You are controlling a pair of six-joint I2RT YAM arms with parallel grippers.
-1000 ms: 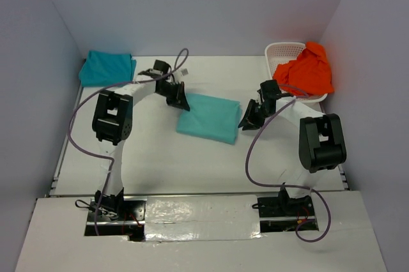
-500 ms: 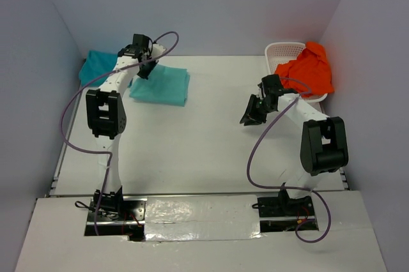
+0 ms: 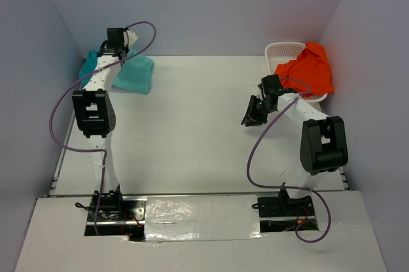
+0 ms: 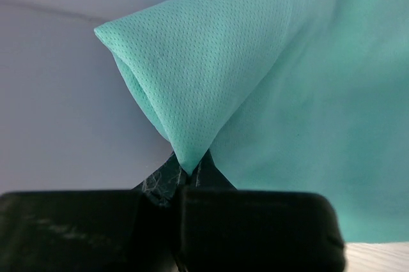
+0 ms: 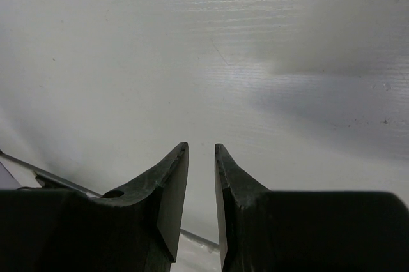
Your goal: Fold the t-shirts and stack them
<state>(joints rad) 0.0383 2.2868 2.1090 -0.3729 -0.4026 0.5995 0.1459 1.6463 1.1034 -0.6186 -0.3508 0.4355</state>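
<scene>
Observed: the left tool (image 4: 188, 171) is clamped on a folded corner of the mint shirt (image 3: 136, 75). The shirt hangs at the far left corner of the bench (image 3: 192, 138), over or just beside the teal shirt (image 3: 88, 68); the arm hides where they overlap. The orange shirt (image 3: 310, 71) is unfolded and drapes over the basket (image 3: 285, 49).

The right tool (image 5: 201, 157) holds nothing; its jaws stand narrowly apart above bare bench.

Step in hand, in our judgement: laying the mint shirt on the teal one.

Recommendations:
- Lower until the cloth rests flat before letting go, or the fold may spring open.
- Line up the edges with the teal shirt beneath.
- Withdraw straight up so the top layer is not dragged.
</scene>
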